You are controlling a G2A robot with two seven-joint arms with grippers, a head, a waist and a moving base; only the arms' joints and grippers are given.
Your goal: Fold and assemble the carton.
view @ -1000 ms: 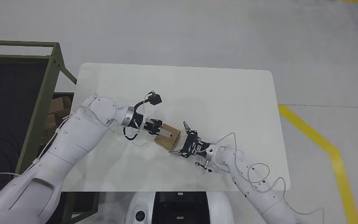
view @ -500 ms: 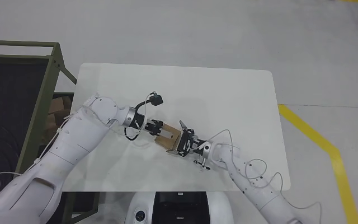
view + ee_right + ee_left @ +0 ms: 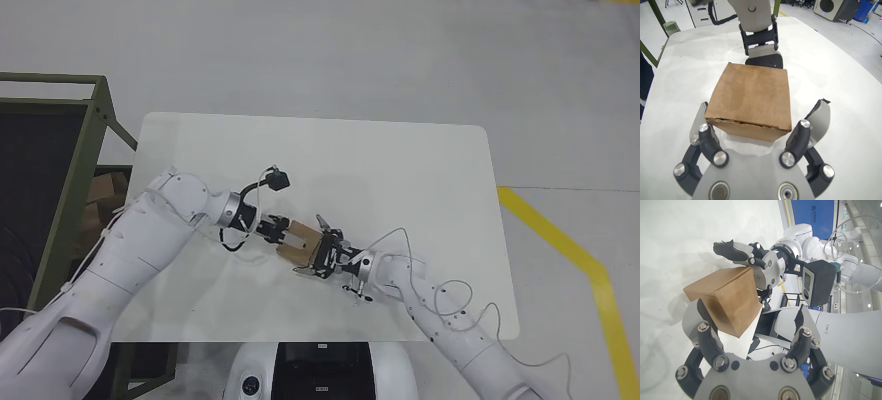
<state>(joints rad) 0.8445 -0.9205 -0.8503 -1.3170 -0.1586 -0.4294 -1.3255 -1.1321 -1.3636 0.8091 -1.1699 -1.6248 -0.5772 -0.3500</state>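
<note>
A white table (image 3: 420, 160) stands on pale grey floor (image 3: 300, 50); a yellow line (image 3: 552, 232) runs right, a green-framed rack (image 3: 50, 77) left.

carton (image 3: 750, 98): brown cardboard, matt; cut edge corrugated, ragged
surface (image 3: 400, 170): white, matt, smooth
left pincer (image 3: 748, 308): grey metal-look base, shiny screws, black pads (image 3: 797, 319) frayed at tips
right pincer (image 3: 762, 104): same materials

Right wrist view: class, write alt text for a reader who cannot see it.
A brown carton sits on a white table, between the open fingers of the right gripper. The left gripper stands at the carton's far side.
</note>
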